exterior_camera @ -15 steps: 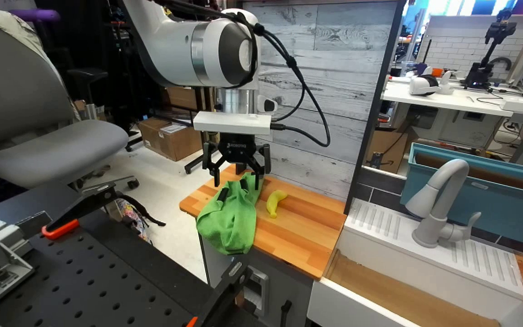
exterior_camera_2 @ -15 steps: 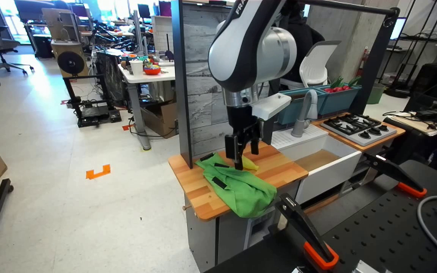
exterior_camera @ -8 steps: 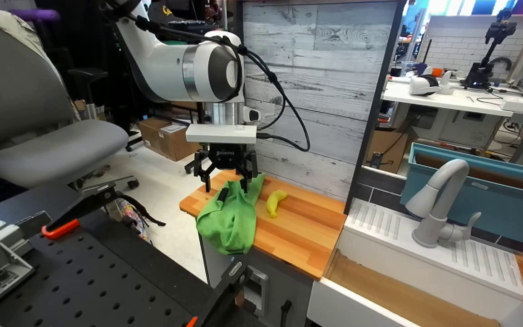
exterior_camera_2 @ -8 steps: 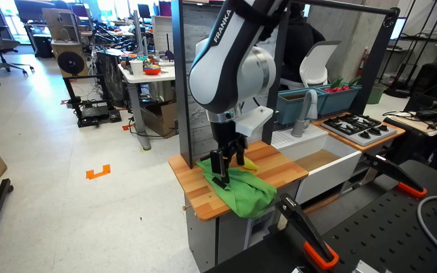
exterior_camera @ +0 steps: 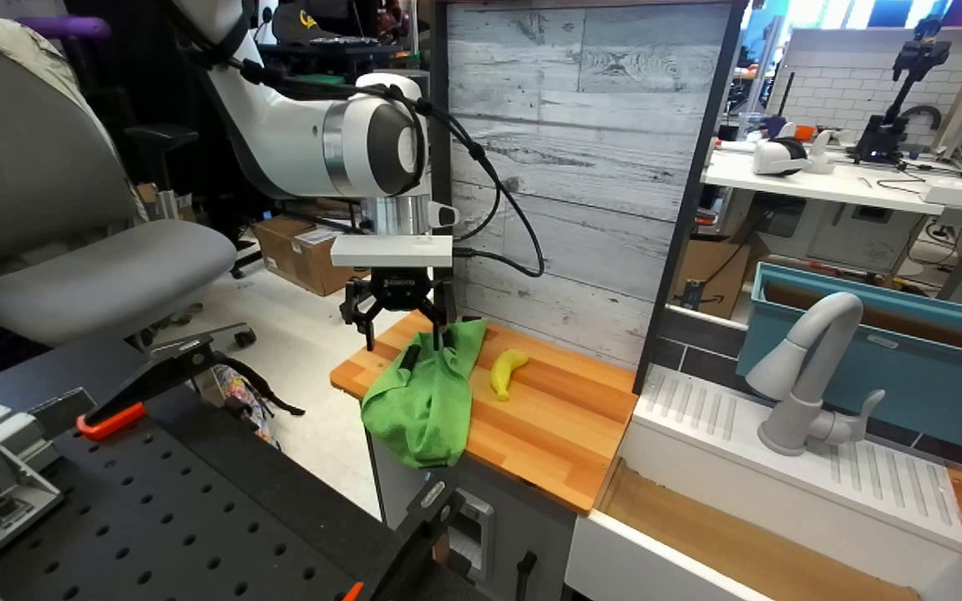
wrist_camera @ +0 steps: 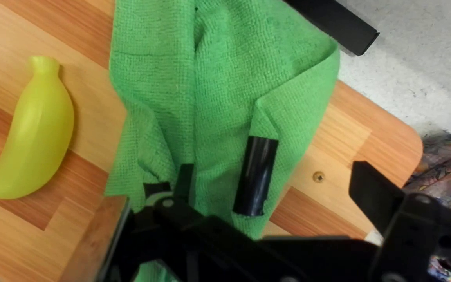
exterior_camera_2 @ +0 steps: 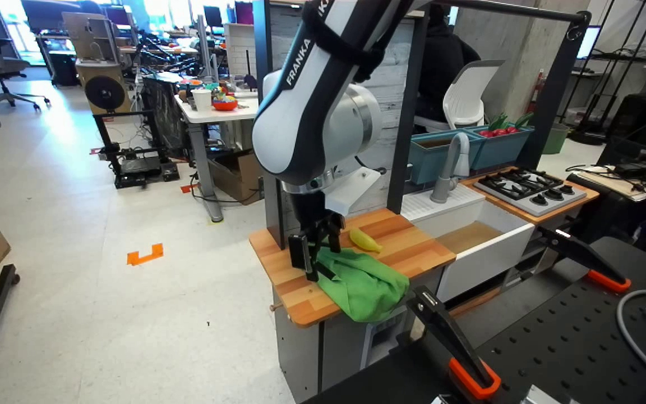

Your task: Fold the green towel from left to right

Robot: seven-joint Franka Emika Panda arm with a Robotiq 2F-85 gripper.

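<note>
The soft green cloth towel lies crumpled on the light brown wooden countertop, and in both exterior views one end of it hangs over the countertop's edge. The black two-finger gripper points down at the towel, and its fingers stand wide apart. In the wrist view one finger is over the towel, and the opposite one is past the towel's edge, over bare wood. Whether the first touches the cloth, I cannot tell. A glossy black strip on the towel appears between both fingers. The smooth yellow banana lies near the towel, apart from it. The white sink is on the banana's side of the towel, but farther away.
</note>
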